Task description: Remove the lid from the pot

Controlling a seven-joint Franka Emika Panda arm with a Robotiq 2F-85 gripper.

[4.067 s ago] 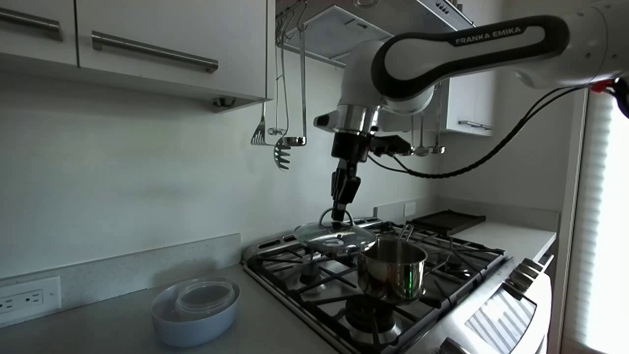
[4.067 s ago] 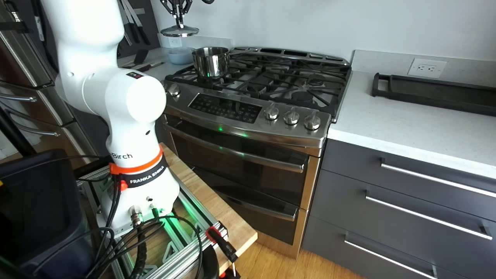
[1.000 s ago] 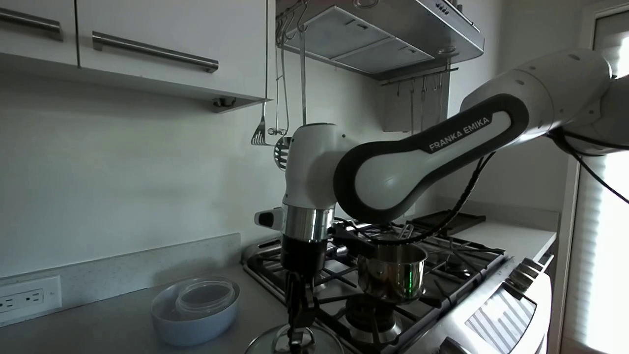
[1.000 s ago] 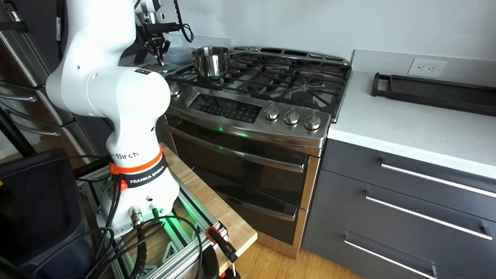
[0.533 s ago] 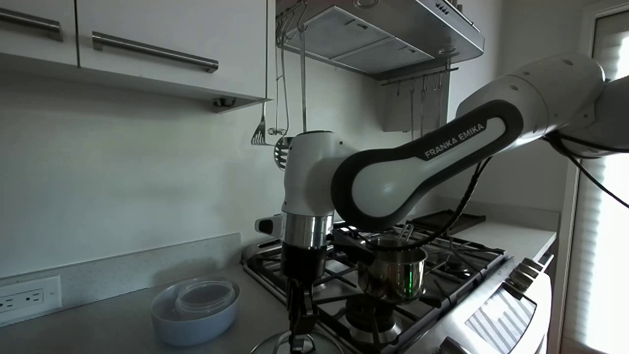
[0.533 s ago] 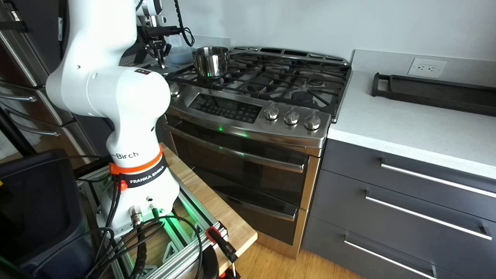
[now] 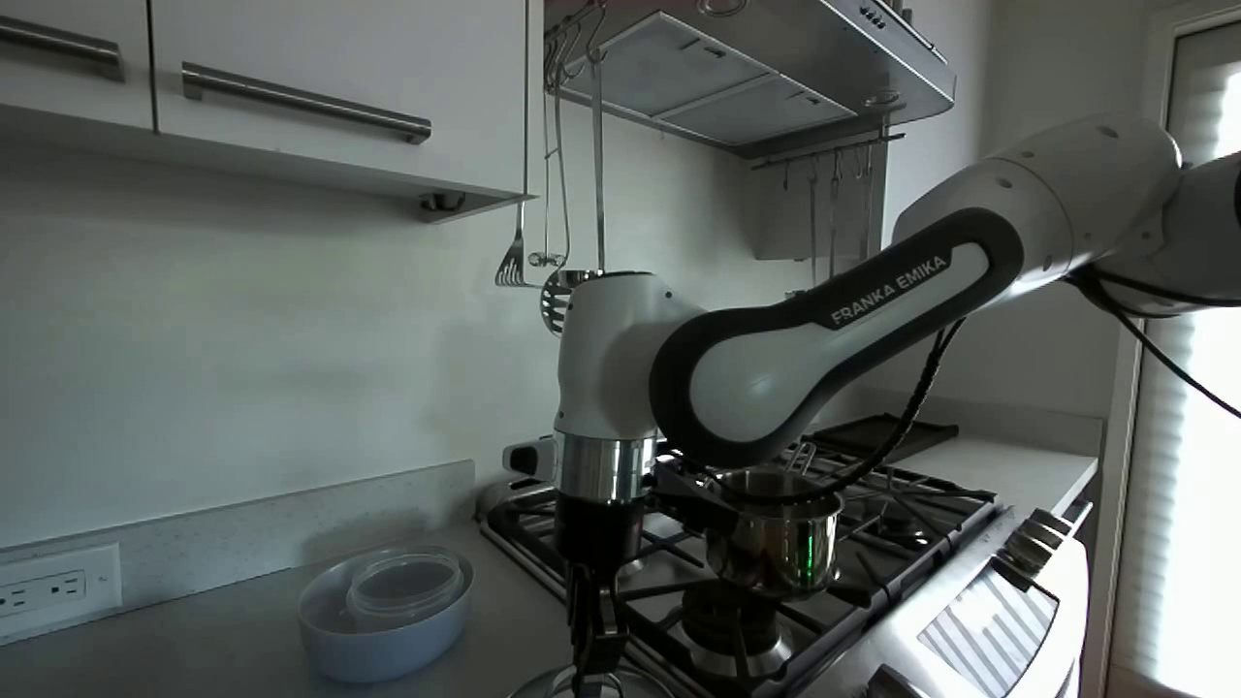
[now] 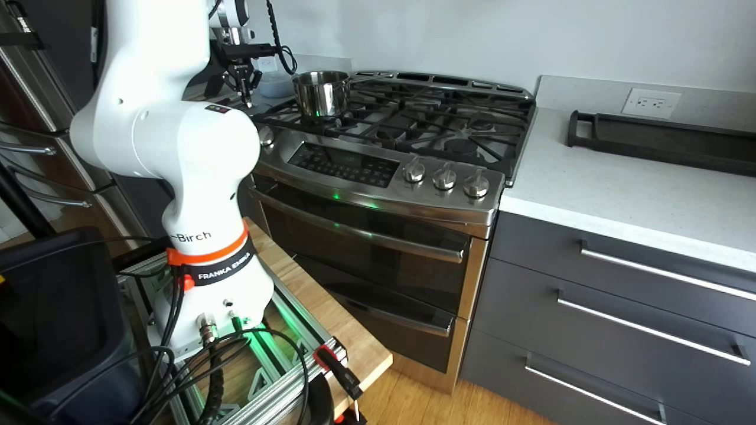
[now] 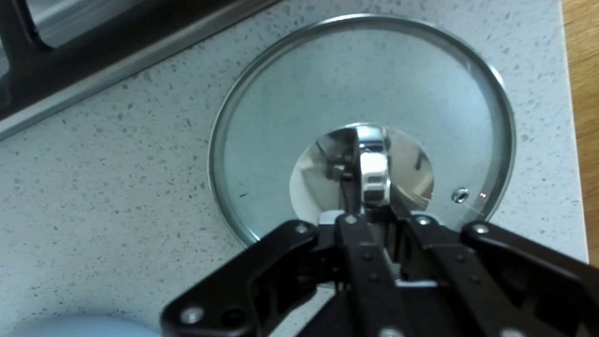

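1. In the wrist view, the lid is see-through on its left side, so I think it is glass. It should be stiff, slick and a bit heavy, and a hard bump could crack it.
2. In its middle stands a shiny metal handle. That is the best place to hold. It looks smooth, so a weak pinch could let the lid slip or swing.
3. On its right side is a small metal ring. I would not grab there, as it looks too little and flat.
4. In an exterior view, a pale bowl sits at the left, on the counter.
5. Next comes the gripper. It is squeezed nearly together, with the handle pinched in it. The lid is right below it, looking about flat. The wrist view puts it near the counter's edge by the stove and just beside the edge with brown wood past it. I cannot tell if it touches the counter.
6. Farther right, the pot stands on the stove with no lid on, apart from the gripper.
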